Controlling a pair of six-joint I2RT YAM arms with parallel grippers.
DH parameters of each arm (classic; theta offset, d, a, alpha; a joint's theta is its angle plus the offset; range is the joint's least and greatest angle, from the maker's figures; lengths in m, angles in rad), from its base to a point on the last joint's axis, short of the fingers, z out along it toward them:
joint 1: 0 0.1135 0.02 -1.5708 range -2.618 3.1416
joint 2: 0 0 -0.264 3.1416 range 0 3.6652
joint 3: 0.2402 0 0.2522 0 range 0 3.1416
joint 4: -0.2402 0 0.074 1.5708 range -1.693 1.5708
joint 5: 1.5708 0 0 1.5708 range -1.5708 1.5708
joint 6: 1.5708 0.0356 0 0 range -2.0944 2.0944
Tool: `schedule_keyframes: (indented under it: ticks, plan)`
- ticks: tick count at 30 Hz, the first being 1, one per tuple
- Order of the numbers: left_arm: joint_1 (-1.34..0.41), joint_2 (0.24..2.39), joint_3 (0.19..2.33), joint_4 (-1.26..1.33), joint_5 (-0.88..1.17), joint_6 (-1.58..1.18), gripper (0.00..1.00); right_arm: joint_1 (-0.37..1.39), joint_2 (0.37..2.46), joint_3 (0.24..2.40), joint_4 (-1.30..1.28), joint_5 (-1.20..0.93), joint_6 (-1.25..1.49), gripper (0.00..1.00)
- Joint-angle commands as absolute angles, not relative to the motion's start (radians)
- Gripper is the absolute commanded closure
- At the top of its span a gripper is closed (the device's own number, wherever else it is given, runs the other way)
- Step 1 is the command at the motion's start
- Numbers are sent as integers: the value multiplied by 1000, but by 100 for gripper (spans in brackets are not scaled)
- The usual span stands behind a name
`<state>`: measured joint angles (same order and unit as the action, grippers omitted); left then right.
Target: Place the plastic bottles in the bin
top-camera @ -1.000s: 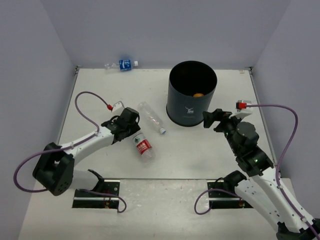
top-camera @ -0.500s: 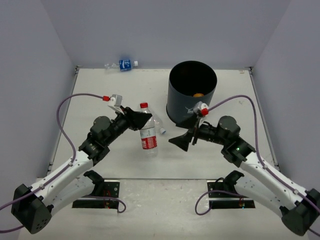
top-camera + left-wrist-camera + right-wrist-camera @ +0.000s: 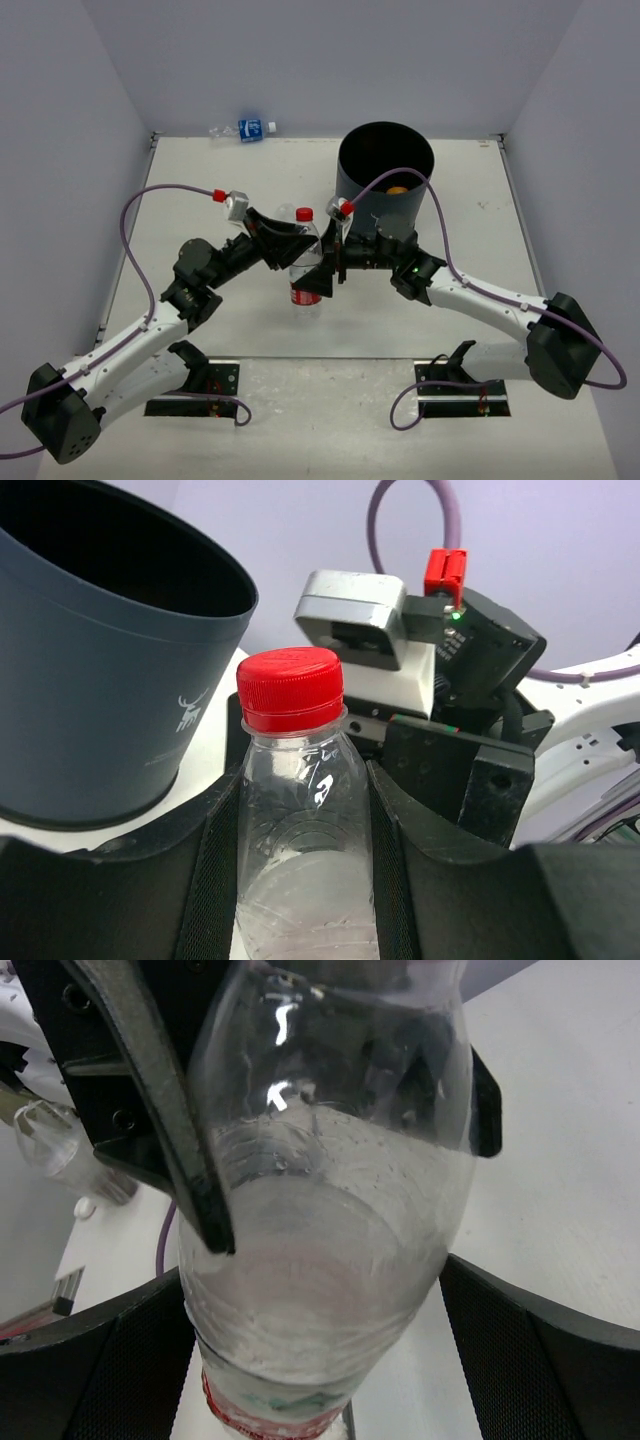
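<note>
Left gripper (image 3: 297,243): we see it clamped on the red-capped bottle (image 3: 305,268) just below the neck, holding it upright between the two arms.
Right gripper (image 3: 320,1360): spread wide, with one finger on either side of the same bottle's body; we cannot tell whether they touch it.
Bin (image 3: 375,215): stands just behind the right gripper, and we see a round orange thing (image 3: 398,188) inside.
Blue-labelled bottle (image 3: 248,129): lies at the far edge, well apart.
</note>
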<state>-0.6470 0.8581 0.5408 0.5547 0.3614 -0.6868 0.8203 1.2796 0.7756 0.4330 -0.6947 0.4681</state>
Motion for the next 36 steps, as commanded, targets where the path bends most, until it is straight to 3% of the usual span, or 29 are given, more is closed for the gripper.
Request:
schedule_keyframes:
  ticks: [1, 2, 4, 6, 7, 9, 11, 13, 19, 24, 29, 36]
  plan:
    - [-658, 850, 526, 640, 367, -670, 93, 846, 1294, 838, 595, -712, 516, 1]
    - [-660, 851, 525, 640, 361, -670, 93, 848, 1296, 833, 623, -713, 531, 2]
    - [-661, 855, 525, 640, 360, -670, 90, 848, 1298, 824, 652, -703, 551, 14]
    - [-661, 856, 525, 638, 357, -670, 79, 848, 1297, 819, 659, -708, 540, 31]
    - [-661, 853, 526, 636, 357, -669, 64, 848, 1294, 819, 649, -703, 537, 43]
    - [-661, 845, 529, 623, 346, -664, 17, 848, 1284, 821, 625, -685, 528, 57]
    - [-661, 841, 533, 602, 331, -659, 1, 848, 1273, 824, 593, -660, 523, 70]
    - [-661, 832, 545, 568, 313, -653, 0, 848, 1257, 825, 561, -624, 499, 77]
    - [-661, 830, 617, 385, 154, -653, 0, 843, 1206, 852, 424, -464, 458, 77]
    - [-660, 841, 684, 93, -220, -744, 0, 730, 1155, 890, 267, -303, 467, 80]
    - [-660, 880, 722, -130, -419, -857, 0, 584, 1098, 959, 218, -254, 436, 79]
    - [-660, 978, 804, -304, -537, -936, 0, 546, 1122, 1192, 203, 175, 132, 75]
